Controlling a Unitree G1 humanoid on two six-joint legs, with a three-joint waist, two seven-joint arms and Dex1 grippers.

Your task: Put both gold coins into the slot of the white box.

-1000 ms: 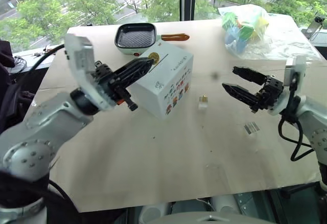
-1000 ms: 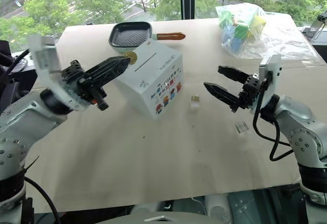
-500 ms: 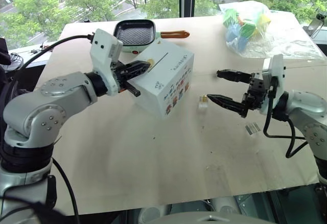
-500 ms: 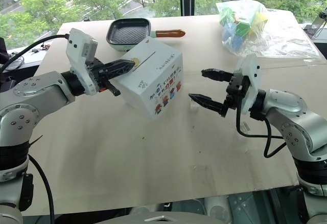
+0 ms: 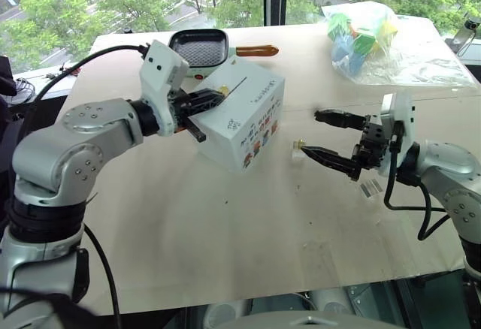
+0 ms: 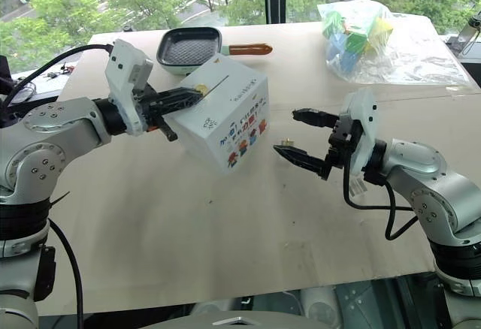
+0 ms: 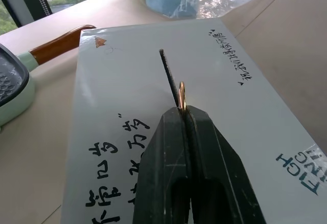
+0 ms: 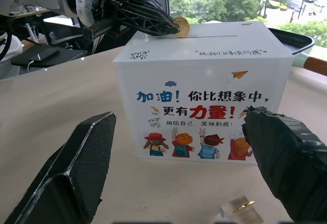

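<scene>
Left gripper [image 7: 182, 112] pinched tight on one gold coin [image 7: 181, 95], held edge-on just above the near end of the slot [image 7: 169, 75] in the white box [image 5: 244, 111]. Right gripper [image 5: 310, 131] spread wide, hovering beside the box's cartoon side. Second coin [image 8: 242, 205] resting upright on a small clear plastic piece [image 8: 239, 212] (on the table [image 5: 225, 231], near the lower right fingertip).

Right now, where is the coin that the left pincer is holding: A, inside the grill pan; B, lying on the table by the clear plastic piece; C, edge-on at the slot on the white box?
C: the left pincer grips the gold coin edge-on, at the slot in the white box.
</scene>
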